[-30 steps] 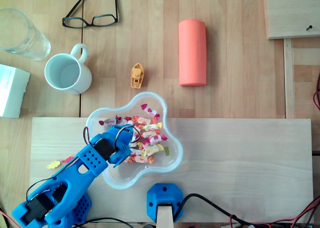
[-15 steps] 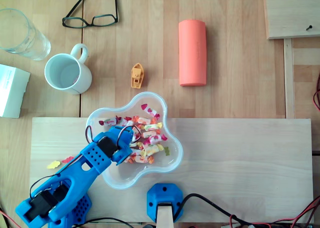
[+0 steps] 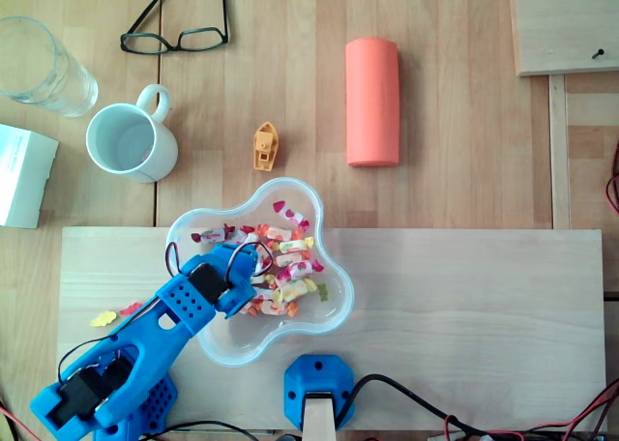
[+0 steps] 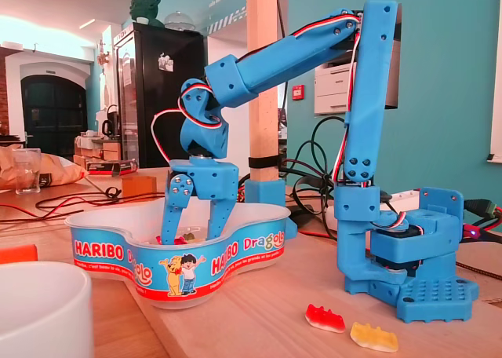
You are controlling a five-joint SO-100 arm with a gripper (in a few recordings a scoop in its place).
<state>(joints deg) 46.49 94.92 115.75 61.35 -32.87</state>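
Blue arm [image 4: 274, 56] arches forward, claw [image 4: 194, 226] pointing down, parted

Overhead view: black glasses [image 3: 200, 39] top L; clear glass [image 3: 44, 66] standing nr L edge; white mug [image 3: 131, 143] below it, handle up-R; white box [image 3: 21, 175] at L edge just beside mug; small orange toy boat [image 3: 265, 146] btw mug & salmon cylinder [image 3: 372, 102]; pale wood board [image 3: 464, 315] across lower half; yellow gummy [image 3: 103, 318] & red gummy [image 3: 130, 309] side by side on board's L end; wood panel [image 3: 566, 23] top R; cables [image 3: 426, 407] along bottom edge. Fixed view: black cabinet [image 4: 149, 99] & printer [image 4: 333, 87] in bkgd.
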